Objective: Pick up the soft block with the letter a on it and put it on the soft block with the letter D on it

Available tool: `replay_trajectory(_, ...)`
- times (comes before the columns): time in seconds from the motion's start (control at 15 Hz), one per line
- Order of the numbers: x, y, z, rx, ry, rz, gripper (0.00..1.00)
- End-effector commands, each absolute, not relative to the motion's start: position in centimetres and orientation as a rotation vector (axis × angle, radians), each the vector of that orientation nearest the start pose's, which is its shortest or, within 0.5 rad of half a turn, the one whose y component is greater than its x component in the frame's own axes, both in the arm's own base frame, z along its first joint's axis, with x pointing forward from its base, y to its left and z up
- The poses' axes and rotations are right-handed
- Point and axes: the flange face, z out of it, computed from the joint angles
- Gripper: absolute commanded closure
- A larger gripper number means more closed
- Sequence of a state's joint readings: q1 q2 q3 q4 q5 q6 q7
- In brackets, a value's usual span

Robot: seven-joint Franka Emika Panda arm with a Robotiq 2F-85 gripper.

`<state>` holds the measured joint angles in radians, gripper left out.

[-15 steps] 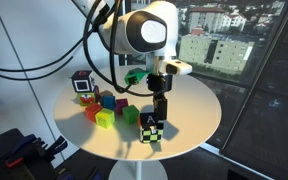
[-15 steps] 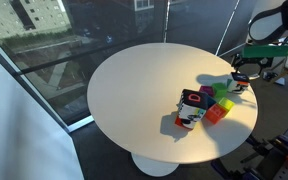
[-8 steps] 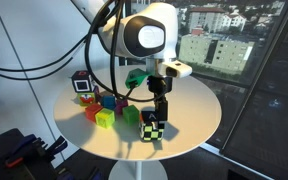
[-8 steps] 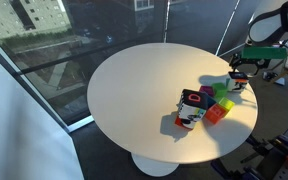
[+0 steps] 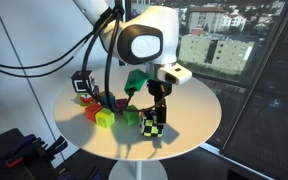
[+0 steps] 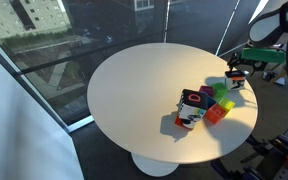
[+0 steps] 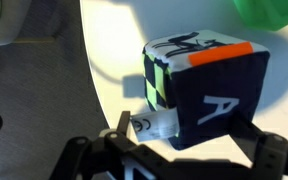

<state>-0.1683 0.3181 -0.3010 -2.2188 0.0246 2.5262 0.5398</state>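
Fingers (image 7: 256,142) open around the letter-A soft block (image 7: 209,95), low over the table (image 5: 199,110); gripping step; next, carry over the small cubes (image 5: 104,118) onto the letter-D soft block (image 5: 82,84).

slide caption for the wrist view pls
Wrist view: the gripper is open around the soft block with the letter a, white table behind.

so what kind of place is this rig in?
Probably an upper-floor office or lab: floor-to-ceiling windows look down on rooftops, and a round white table stands by the glass.
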Motion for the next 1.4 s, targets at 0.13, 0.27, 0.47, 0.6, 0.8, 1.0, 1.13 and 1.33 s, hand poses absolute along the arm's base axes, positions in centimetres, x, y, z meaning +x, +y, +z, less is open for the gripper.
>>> replay_trajectory(0.13,48.8,-25.2,23.0,-2.759,1.58,-0.068,0.44)
replay_trajectory(0.27,48.9,-25.2,22.9,-2.756,1.589,-0.076,0.59)
replay_trajectory(0.47,48.9,-25.3,22.9,-2.757,1.592,-0.083,0.8)
replay_trajectory(0.6,48.9,-25.3,22.9,-2.755,1.594,-0.083,0.94)
replay_trajectory(0.8,49.0,-25.1,23.3,-2.759,1.594,-0.07,1.0)
replay_trajectory(1.0,49.2,-24.5,24.3,-2.772,1.581,-0.071,0.97)
replay_trajectory(1.13,49.4,-24.0,25.2,-2.774,1.57,-0.087,0.97)
replay_trajectory(1.33,49.7,-22.9,27.1,-2.766,1.546,-0.13,0.97)
